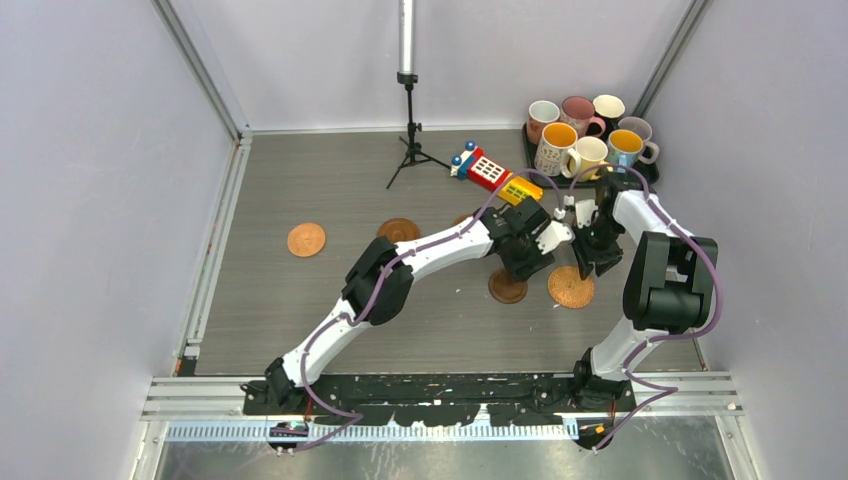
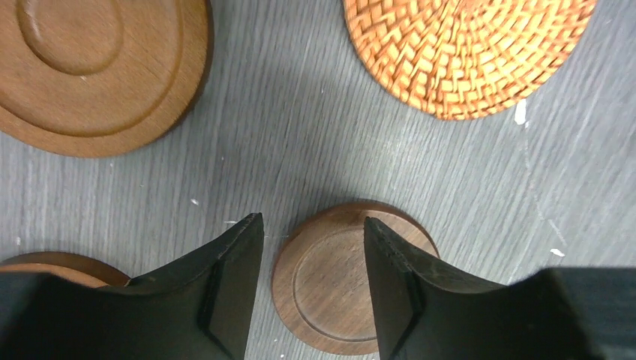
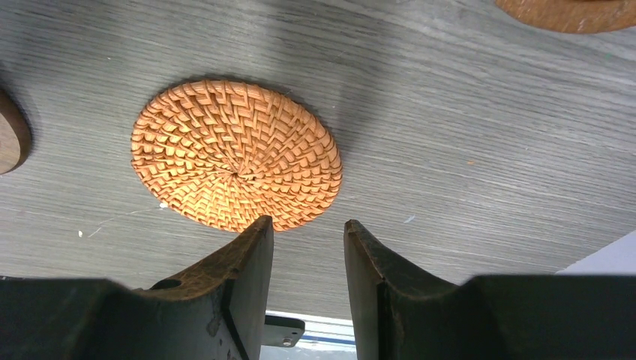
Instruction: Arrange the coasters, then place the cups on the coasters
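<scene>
My left end effector (image 2: 311, 225) stood parted and empty over the dark coaster (image 2: 341, 289) on the counter (image 2: 300, 135). I judged coaster-arranging in hand; next called for rising clear without nudging it.

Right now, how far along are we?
Done: several coasters lie spread on the table. In hand: left gripper open over a dark coaster; right gripper open, empty, beside a woven coaster. Left: all cups sit bunched far right, none on a coaster.
</scene>
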Robot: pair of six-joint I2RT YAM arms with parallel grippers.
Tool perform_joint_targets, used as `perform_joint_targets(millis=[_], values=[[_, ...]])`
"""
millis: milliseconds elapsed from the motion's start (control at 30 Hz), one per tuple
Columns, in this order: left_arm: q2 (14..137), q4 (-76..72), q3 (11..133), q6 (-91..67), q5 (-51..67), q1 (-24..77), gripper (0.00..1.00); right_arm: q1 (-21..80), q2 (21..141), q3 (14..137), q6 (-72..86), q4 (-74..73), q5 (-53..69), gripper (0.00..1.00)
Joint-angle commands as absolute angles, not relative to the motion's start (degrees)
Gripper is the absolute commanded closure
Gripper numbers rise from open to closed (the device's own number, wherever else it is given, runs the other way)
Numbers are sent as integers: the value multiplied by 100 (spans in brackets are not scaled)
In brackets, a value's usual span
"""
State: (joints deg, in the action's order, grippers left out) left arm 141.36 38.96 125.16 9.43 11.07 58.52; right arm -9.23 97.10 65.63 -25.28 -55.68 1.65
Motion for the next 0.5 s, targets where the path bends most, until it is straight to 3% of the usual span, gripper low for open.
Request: perform_joint_targets(millis=[0,167,267,467], values=[[14058,4294,13291,929,1434,5737,45,-949,9470,6836,-2475,-5686,223,55],[13342,4625,13229,941,1628,5560,36,-943,9509,6995,-2443,-5711,323,55],[12530,4725,12494,841,1790,5198,24,-940,9546,7111,-2373,-5743,455,55],[10782,4960,10278,1143,2418,3749,17,-893,9598,7251,-2287,-5773,662,55]])
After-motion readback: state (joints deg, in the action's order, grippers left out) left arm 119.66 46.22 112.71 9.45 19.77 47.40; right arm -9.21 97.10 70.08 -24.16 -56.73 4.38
